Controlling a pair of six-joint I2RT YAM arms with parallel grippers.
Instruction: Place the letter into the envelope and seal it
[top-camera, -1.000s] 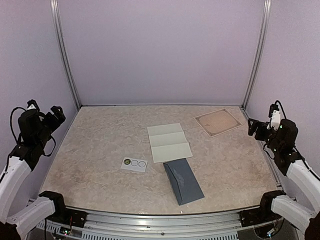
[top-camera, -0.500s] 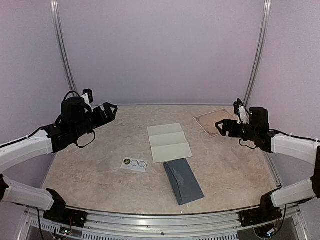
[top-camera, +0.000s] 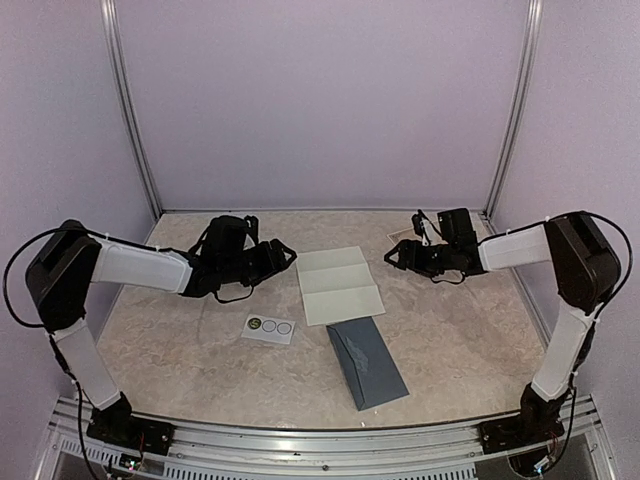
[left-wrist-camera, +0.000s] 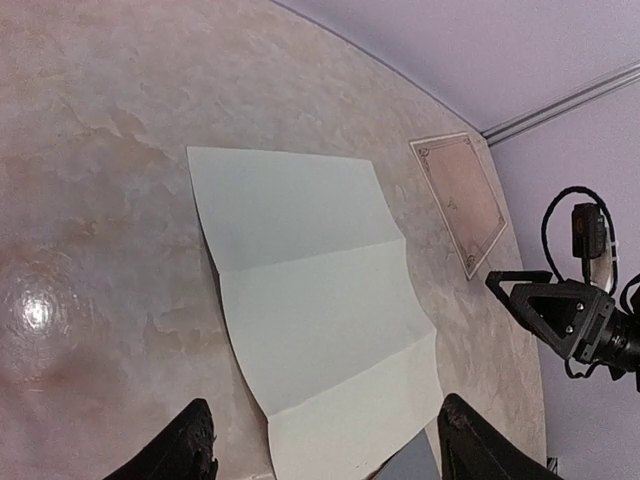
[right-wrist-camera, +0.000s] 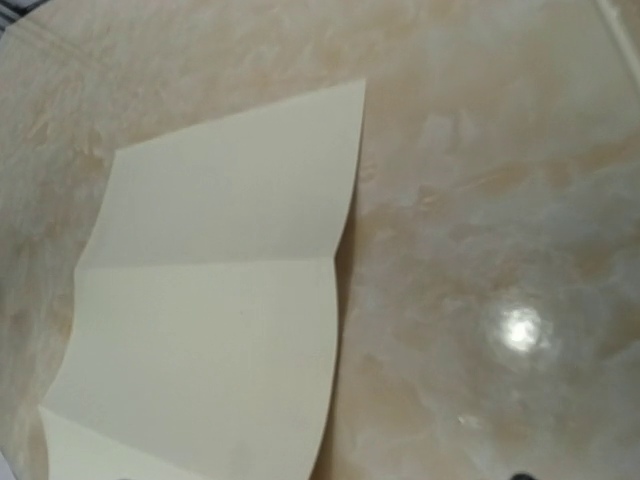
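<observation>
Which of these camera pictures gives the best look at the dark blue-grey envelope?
The top external view: the envelope lies whole and uncovered, just nearer than the cream letter. The left wrist view catches only a small grey corner of it at the bottom edge. The right wrist view shows none of it, only the letter.

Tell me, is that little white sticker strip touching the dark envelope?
Apart. The top view shows a band of bare table between the sticker strip and the envelope.
</observation>
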